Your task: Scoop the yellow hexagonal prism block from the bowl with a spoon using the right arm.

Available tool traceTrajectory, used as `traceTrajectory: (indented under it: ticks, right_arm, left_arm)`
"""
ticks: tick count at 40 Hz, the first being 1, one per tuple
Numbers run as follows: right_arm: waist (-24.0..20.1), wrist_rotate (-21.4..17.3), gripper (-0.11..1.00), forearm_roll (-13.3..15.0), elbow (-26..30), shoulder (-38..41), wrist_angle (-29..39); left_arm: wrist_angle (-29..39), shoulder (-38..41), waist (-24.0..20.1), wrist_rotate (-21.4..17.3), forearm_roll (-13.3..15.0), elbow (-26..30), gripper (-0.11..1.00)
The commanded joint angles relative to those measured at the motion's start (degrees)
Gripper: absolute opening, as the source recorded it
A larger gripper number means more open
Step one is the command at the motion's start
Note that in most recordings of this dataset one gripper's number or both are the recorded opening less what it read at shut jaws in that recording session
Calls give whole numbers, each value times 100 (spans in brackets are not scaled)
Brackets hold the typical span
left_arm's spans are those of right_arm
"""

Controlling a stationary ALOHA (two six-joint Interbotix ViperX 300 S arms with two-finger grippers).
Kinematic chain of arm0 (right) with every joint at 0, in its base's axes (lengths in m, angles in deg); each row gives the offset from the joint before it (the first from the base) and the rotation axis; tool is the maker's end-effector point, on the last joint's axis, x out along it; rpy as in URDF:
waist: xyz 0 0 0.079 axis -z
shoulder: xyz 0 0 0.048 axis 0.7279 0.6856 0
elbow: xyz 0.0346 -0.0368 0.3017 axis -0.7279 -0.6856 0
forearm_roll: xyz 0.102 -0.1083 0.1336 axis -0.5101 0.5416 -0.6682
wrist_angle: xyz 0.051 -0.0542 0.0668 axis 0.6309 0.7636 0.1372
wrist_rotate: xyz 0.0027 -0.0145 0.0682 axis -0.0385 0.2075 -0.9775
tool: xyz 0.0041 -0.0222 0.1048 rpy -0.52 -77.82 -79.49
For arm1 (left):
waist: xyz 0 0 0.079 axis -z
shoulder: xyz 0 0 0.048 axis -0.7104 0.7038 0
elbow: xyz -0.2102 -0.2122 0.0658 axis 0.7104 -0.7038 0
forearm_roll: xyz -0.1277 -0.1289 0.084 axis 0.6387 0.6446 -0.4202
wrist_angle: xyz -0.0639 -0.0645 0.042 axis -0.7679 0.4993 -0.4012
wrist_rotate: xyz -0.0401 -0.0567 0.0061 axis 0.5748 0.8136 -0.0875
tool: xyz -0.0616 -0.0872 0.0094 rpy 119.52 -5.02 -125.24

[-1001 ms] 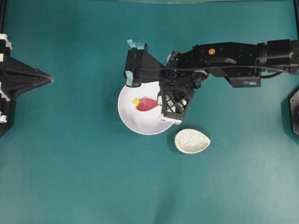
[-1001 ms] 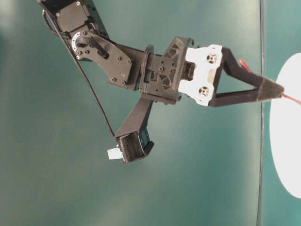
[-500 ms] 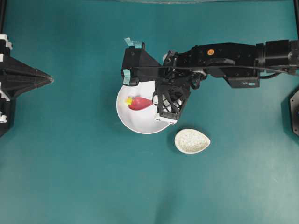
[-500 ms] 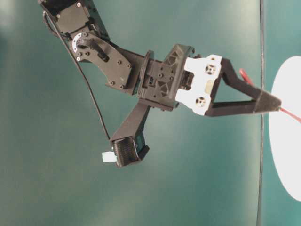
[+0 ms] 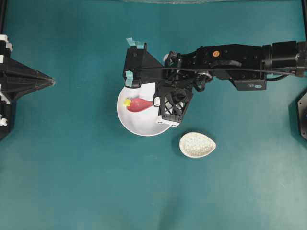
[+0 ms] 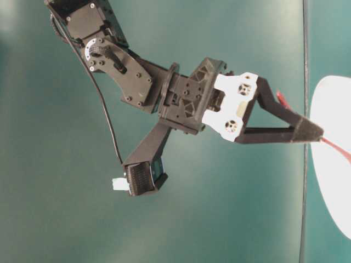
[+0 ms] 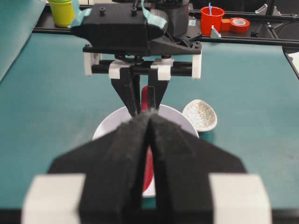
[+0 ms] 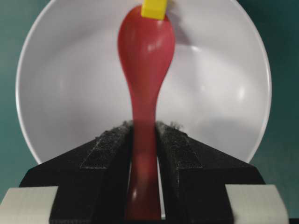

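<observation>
- In the overhead view, a round, smooth white bowl [image 5: 139, 122] is seen just left of the frame's centre, resting on a matte teal table [image 5: 72, 182].
- The right arm [image 5: 230, 60], made of black angular parts with a lattice-patterned camera bracket, is stretched in from the right edge towards the bowl.
- The right gripper [image 8: 145, 140] is clamped narrowly on the straight handle of a glossy pink-red spoon [image 8: 145, 51]; in the right wrist view the handle is pressed between two black fingers [image 8: 110, 154] faced with a rough, foam-like padding.
- The spoon's oval scoop is held over the inside of the bowl, pointing to the top of the right wrist view.
- The small yellow block [image 8: 154, 8], flat-faced and opaque, is found at the very tip of the scoop, near the far wall of the bowl; whether it rests in the scoop or just against its tip cannot be told.
- In the overhead view the block [image 5: 127, 102] is seen at the left end of the spoon [image 5: 139, 105], inside the bowl's left part.
- The left gripper [image 7: 150, 122] is shown in the lower half of its own wrist view with its padded black fingers brought together and nothing between them.
- A small egg-shaped dish [image 5: 197, 144] with a speckled, crackled off-white surface lies to the lower right of the bowl, apart from it.
- White fittings and teal tape tabs [image 5: 135, 43] are carried on the right gripper.
</observation>
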Motion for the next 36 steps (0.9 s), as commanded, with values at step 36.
traceTrajectory:
  ticks: [36]
  right_arm:
    - [0, 18, 24, 9, -53, -158, -308]
  left_arm:
    - [-114, 18, 0, 9, 9, 158, 0]
